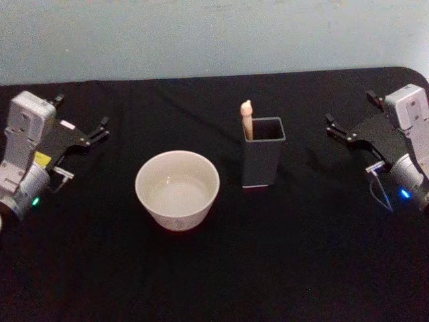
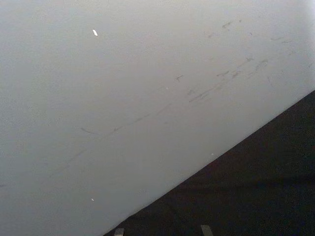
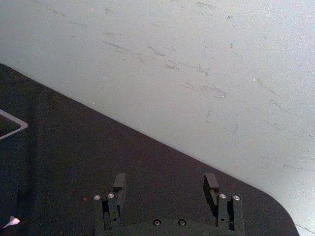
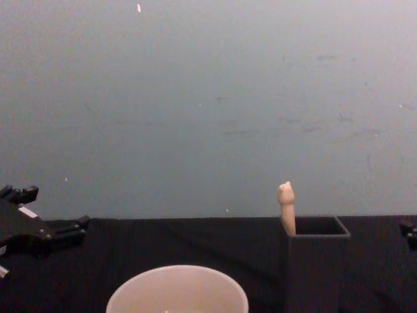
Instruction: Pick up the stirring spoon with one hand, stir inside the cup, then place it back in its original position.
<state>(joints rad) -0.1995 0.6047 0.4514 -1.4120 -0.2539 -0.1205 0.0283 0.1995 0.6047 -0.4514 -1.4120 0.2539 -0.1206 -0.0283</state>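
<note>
Grey holder box (image 1: 263, 161) — stirring spoon (image 1: 247, 121) inside, cup (image 1: 175, 216) beside

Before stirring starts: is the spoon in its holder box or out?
In. The stirring spoon stands in the holder box, handle sticking up above its rim.

My left gripper (image 1: 80, 115) is far out on my left side. It points forward and a little inward, its jaws are spread wide, and it is empty. Behind it my left wrist (image 1: 20, 184) angles back toward my body, silver, with a small green light glowing on it. My right gripper (image 1: 352, 111) mirrors that pose far out on my right side, turned inward and also empty. In the right wrist view its two fingers (image 3: 119, 184) stand well apart. My right wrist (image 1: 410, 188) carries a blue light.
</note>
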